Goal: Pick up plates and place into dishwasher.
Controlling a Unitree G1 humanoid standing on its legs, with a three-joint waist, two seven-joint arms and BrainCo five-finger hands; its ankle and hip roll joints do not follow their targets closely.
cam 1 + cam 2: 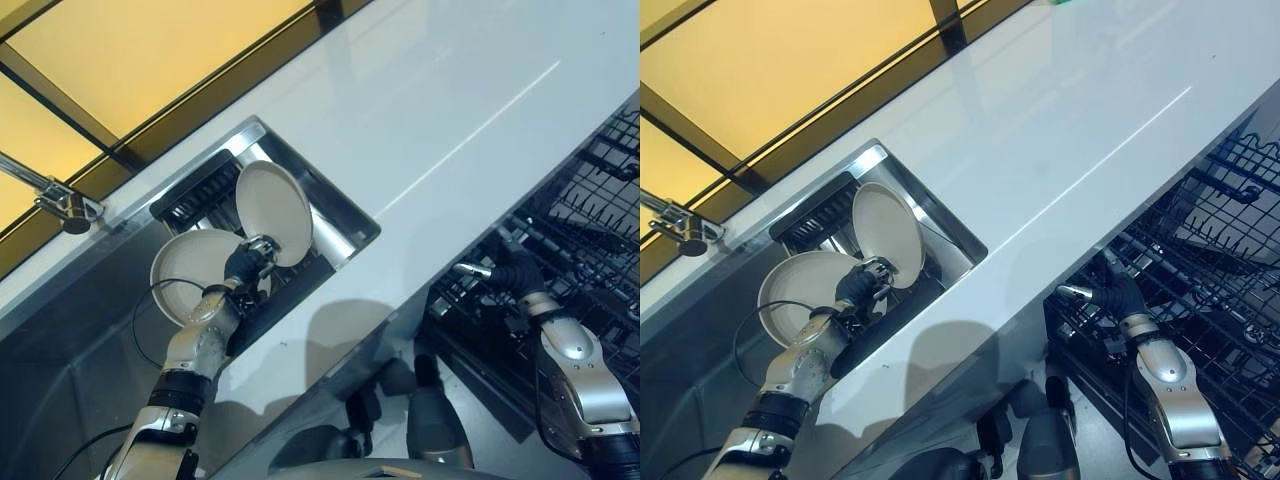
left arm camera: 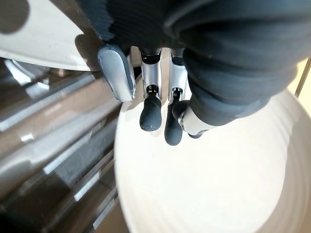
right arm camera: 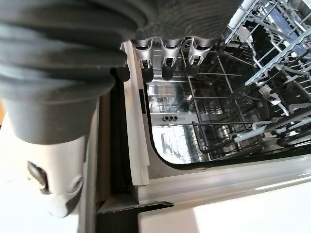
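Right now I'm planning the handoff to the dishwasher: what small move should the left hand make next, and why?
Probably lift the plate clear of the sink. The left hand pinches its lower edge, upright, above a second plate, while the right hand waits open over the dishwasher rack.

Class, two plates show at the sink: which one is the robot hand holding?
The upright plate, tilted on edge above the sink, pinched at its lower rim by the left robot hand. The other plate lies lower, untouched.

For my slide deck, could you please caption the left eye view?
Left robot hand lifts a plate from the sink, second plate remaining.
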